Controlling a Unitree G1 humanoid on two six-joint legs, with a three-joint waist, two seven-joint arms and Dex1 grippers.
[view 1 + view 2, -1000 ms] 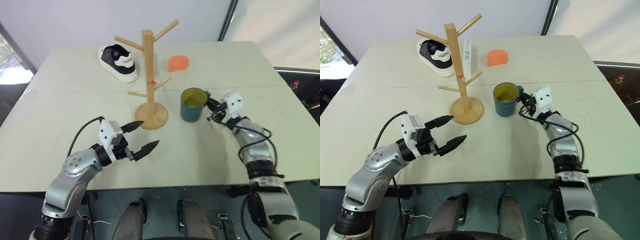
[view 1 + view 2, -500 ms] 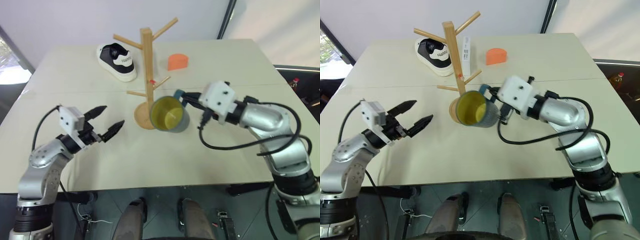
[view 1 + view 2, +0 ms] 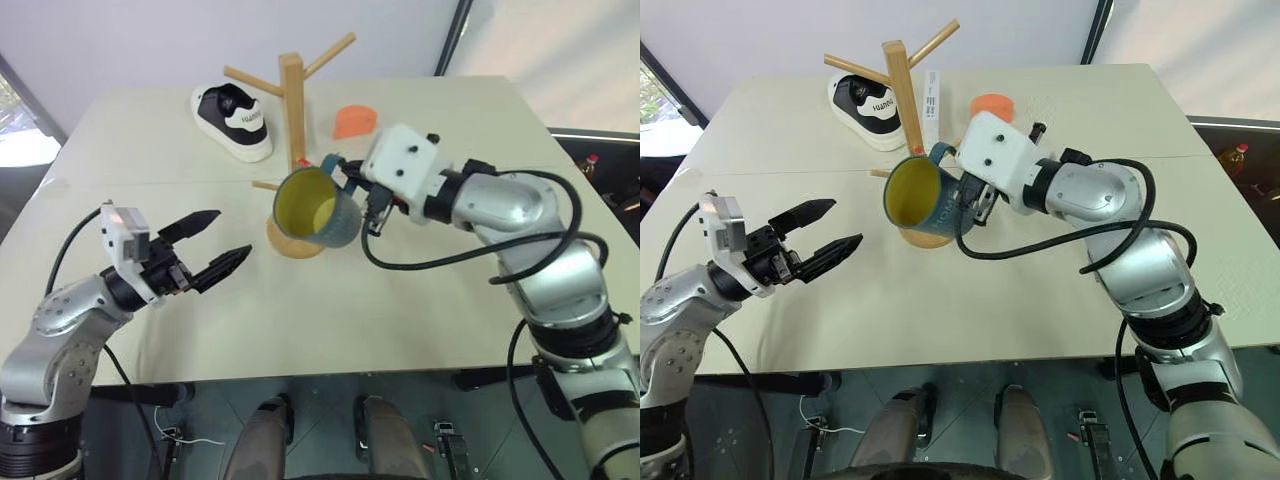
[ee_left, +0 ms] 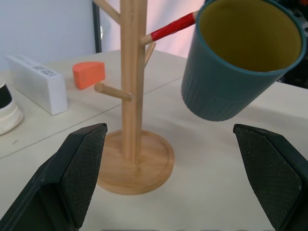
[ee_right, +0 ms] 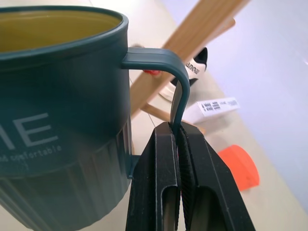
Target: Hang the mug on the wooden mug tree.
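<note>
Silver arm shells, white wrist housings, black cables, seemingly ribbed black jaws

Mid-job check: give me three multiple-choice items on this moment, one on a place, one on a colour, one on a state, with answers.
1. Where is the mug?
A. standing on the table
B. held in the air beside the mug tree
C. hanging on a peg

2. What colour is the mug inside?
A. yellow
B. white
C. red

3. How is the left gripper?
A. shut on the shoe
B. shut, holding nothing
C. open, holding nothing

Answers: 1 B, the right gripper pinches its handle clear of the table. 2 A, the tilted mouth shows yellow. 3 C, its fingers stand apart with nothing between them.
</note>
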